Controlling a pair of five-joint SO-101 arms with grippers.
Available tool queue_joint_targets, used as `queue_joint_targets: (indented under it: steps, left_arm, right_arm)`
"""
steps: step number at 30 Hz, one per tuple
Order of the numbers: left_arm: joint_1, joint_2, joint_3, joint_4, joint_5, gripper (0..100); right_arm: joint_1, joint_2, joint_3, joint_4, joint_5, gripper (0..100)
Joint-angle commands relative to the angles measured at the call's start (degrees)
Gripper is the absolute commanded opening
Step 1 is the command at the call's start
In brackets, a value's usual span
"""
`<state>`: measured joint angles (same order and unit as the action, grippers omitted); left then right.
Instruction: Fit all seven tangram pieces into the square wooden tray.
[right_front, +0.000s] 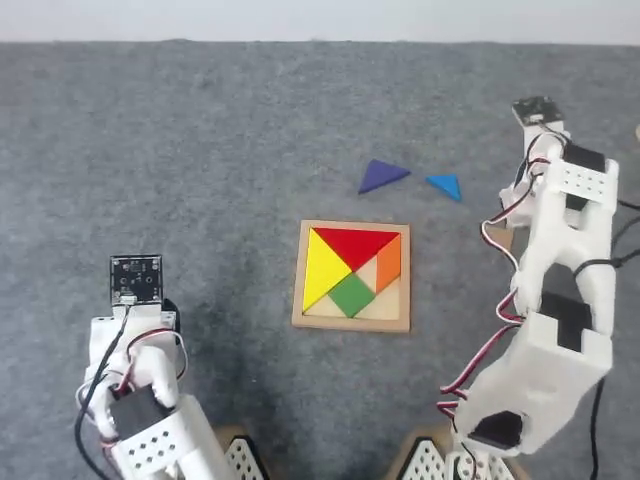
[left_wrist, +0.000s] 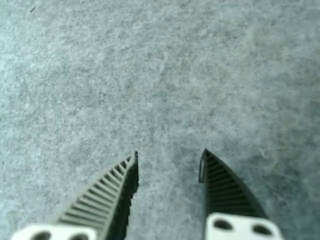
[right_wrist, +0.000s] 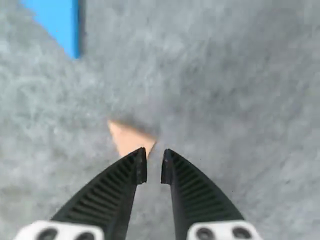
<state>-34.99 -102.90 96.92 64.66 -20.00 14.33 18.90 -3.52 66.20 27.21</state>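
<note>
Right wrist view puts the right gripper (right_wrist: 154, 165), fingers a slim gap apart, at the corner of a pale tan wooden piece (right_wrist: 127, 139) on grey carpet (right_wrist: 240, 75), apart from the square wooden tray (right_front: 352, 326), so its pick-up seems in hand, and the next move needs a firm pinch and lift.

blue triangle (right_wrist: 57, 22) cut by the edge — peach piece (right_wrist: 127, 137) partly hidden, blurred
</note>
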Motion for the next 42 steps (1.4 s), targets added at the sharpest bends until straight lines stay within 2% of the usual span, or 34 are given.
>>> queue_joint_targets:
  steps: [1, 6, 18, 24, 28, 31, 36, 42]
  left_arm:
    - [0.44, -0.79, -0.48, 0.00, 0.18, 19]
    - [0.44, -0.79, -0.48, 0.00, 0.18, 19]
    - [0.44, -0.79, -0.48, 0.00, 0.18, 19]
    - [0.44, -0.79, -0.48, -0.18, 0.18, 19]
    - [0.44, -0.79, -0.48, -0.26, 0.18, 19]
    - [0.53, -0.79, -0.48, -0.35, 0.18, 19]
    - [0.53, -0.79, -0.48, -0.35, 0.18, 19]
    - [0.53, -0.79, -0.48, -0.18, 0.18, 19]
  right_arm:
    - [-1.27, 0.48, -2.73, -4.70, 2.90, 11.1]
    - [-2.77, 7.43, -2.73, -3.82, 6.42, 23.4]
    - [-3.21, 9.54, -2.37, 9.54, 14.86, 16.2]
    - [-3.12, 8.75, -2.55, 12.18, 15.12, 16.2]
    - [-1.63, 1.71, -2.20, 12.53, 13.71, 16.2]
    - [-1.71, -5.93, 1.58, 16.04, 17.41, 16.2]
    - [-1.98, -13.05, 15.56, 8.40, 21.71, 16.2]
    - [-1.10, -8.31, 20.75, 0.22, 21.63, 16.2]
